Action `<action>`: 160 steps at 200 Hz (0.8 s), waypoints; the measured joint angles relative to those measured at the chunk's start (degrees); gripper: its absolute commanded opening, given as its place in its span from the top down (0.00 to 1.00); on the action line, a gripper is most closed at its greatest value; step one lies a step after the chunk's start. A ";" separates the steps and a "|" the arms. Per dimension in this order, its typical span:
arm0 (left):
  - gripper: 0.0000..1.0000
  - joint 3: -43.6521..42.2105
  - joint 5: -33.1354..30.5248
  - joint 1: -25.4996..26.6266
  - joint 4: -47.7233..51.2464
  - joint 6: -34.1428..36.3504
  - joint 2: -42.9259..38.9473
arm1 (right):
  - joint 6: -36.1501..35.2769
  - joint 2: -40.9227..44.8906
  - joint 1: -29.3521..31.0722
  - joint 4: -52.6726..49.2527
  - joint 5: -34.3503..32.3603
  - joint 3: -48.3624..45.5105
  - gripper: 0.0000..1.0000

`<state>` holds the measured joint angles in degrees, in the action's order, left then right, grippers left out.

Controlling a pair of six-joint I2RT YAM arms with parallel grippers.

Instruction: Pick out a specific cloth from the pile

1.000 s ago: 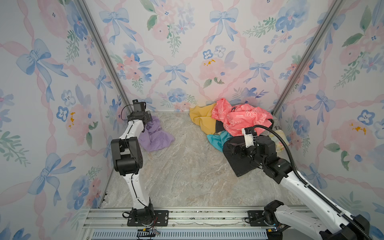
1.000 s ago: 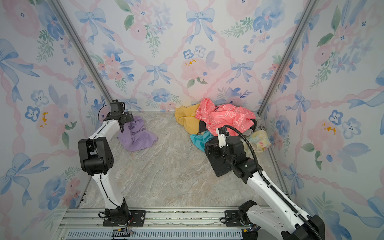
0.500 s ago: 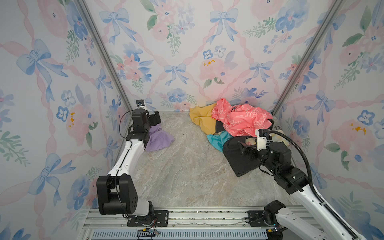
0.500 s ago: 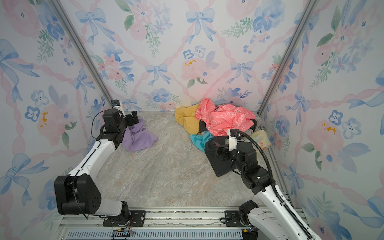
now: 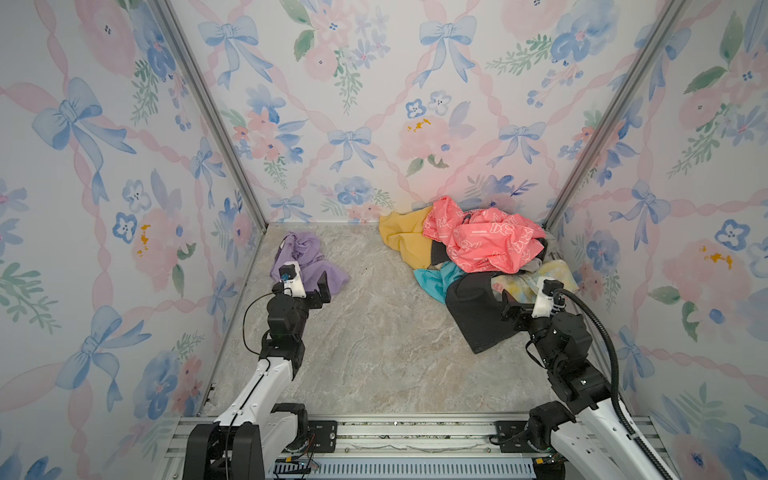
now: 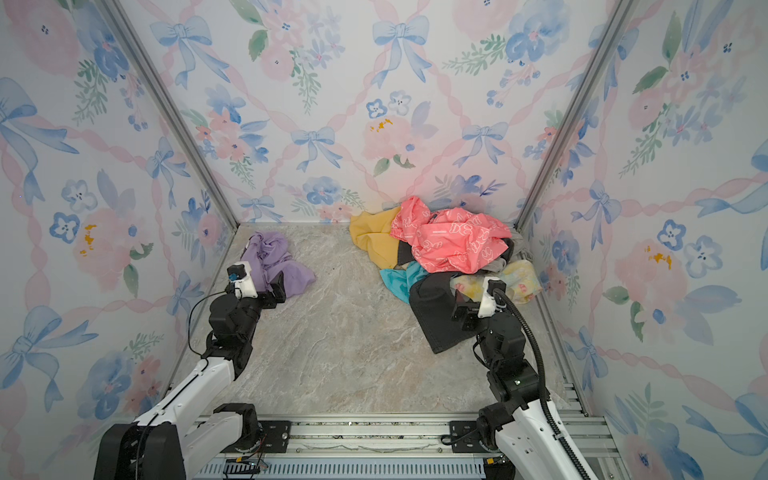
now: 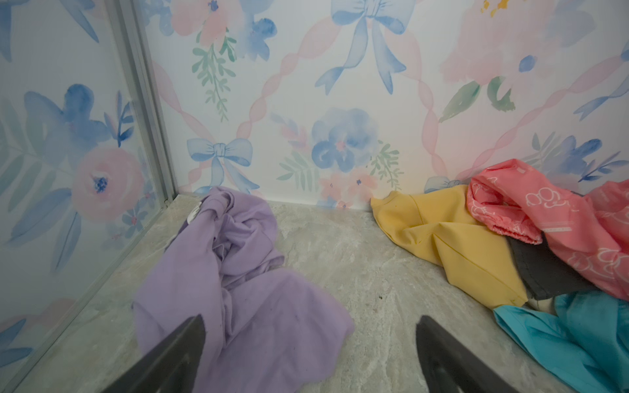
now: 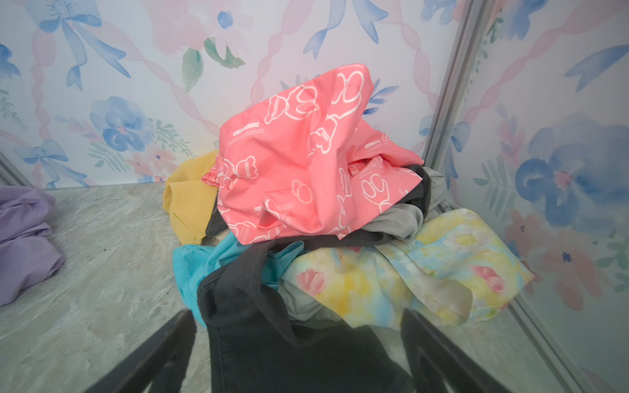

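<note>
The cloth [image 5: 309, 262], thin lavender fabric in soft crumpled folds, lies on the marbled floor [image 5: 374, 332] by the left back corner, well apart from the pile [image 5: 482, 245]. The left gripper [image 7: 310, 321] and right gripper [image 8: 296, 316] both gape wide, empty.

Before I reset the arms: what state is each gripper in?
Left gripper: open, holding nothing.
Right gripper: open, holding nothing.

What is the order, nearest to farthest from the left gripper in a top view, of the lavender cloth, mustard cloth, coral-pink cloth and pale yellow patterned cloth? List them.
From the left gripper:
1. lavender cloth, by its open jaws, left side.
2. mustard cloth, back, right of centre.
3. coral-pink cloth, further right, at the back.
4. pale yellow patterned cloth, far right.
</note>
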<state>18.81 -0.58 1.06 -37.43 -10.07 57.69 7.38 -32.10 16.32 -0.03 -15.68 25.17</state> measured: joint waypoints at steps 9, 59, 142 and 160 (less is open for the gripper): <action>0.02 -2.49 -0.74 0.04 -1.95 0.02 0.59 | -0.24 -0.96 -1.66 2.93 -0.50 -2.34 0.03; 0.02 -4.04 -2.82 1.55 -11.78 2.40 14.43 | -2.84 -15.52 -7.37 20.09 -2.60 -10.36 0.03; 0.02 -4.09 -1.90 -2.60 -24.15 1.05 25.46 | -5.25 -42.56 -10.73 47.74 -2.08 -11.32 0.03; 0.02 -4.09 -1.51 -2.25 -26.05 1.09 26.56 | -5.77 -45.83 -10.73 51.49 -1.44 -11.39 0.03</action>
<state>14.72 -2.09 -1.19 -63.48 -8.97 84.25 1.61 -77.93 5.58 51.46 -17.12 13.78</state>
